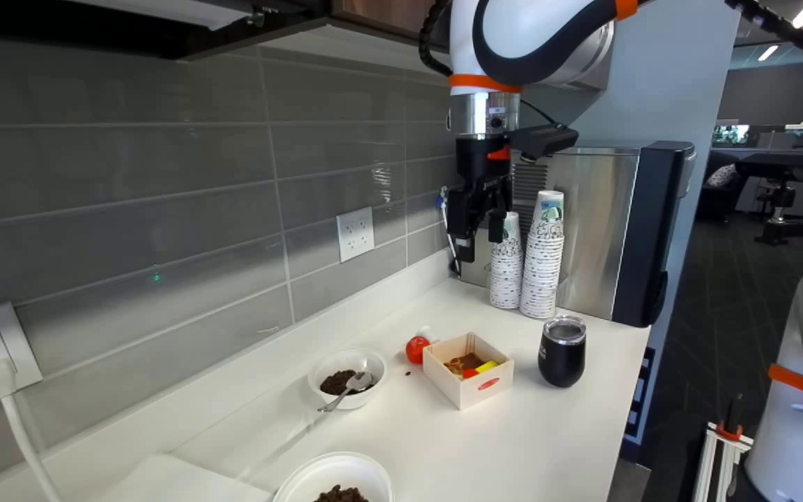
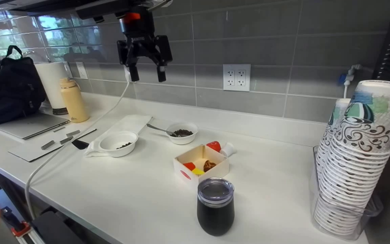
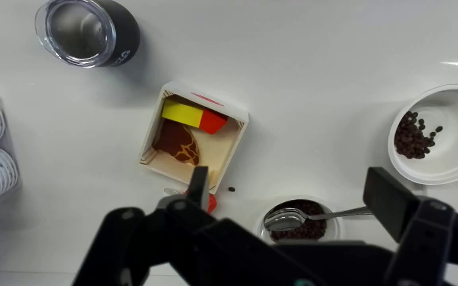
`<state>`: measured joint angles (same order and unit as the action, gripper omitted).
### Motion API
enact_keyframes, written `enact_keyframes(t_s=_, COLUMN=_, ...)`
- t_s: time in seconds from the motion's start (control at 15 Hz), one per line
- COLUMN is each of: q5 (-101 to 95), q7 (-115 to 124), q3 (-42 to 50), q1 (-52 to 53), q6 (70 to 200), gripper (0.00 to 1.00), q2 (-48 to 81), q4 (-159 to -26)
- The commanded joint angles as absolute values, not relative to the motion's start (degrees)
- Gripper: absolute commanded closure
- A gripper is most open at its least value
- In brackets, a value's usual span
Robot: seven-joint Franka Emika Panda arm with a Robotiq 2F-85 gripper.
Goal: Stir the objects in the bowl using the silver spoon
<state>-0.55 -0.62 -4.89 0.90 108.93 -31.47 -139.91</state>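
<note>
The small white bowl (image 1: 376,364) stands near the back wall and holds dark bits (image 1: 335,382). The bowl (image 2: 195,128) and the bits (image 2: 183,132) also show in an exterior view. The silver spoon (image 1: 358,381) rests in the bowl, its handle (image 2: 158,128) leaning out over the rim. In the wrist view the spoon (image 3: 286,219) lies over the bits (image 3: 314,228), and my gripper hides the bowl's (image 3: 334,228) near side and the handle's end. My gripper (image 2: 147,75) is open and empty, high above the counter; it also shows in an exterior view (image 1: 482,238) and the wrist view (image 3: 292,192).
A wider white dish (image 2: 132,137) with more dark bits stands beside the bowl. A square box (image 1: 468,392) holds yellow, red and brown pieces. A red piece (image 2: 214,146) and a white piece (image 2: 228,149) lie behind it. A black tumbler (image 2: 215,215) and stacked cups (image 2: 347,176) stand farther along.
</note>
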Motion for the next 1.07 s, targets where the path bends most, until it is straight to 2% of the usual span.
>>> enact_keyframes(t_s=0.0, q5=-0.95, q7=-0.24, q3=-4.19, q1=1.75, q6=108.79, gripper=0.00, q2=-31.41, q4=-139.79)
enact_keyframes(t_s=0.53, q5=-0.93, q7=-0.19, q3=-4.12, q1=1.71, q6=108.92, gripper=0.00, q2=-32.02, q4=-140.27)
enact_keyframes(t_s=1.0, q5=2.44, q7=1.30, q3=-2.50, q1=1.56, q6=110.30, gripper=0.00, q2=-42.19, q4=-151.68)
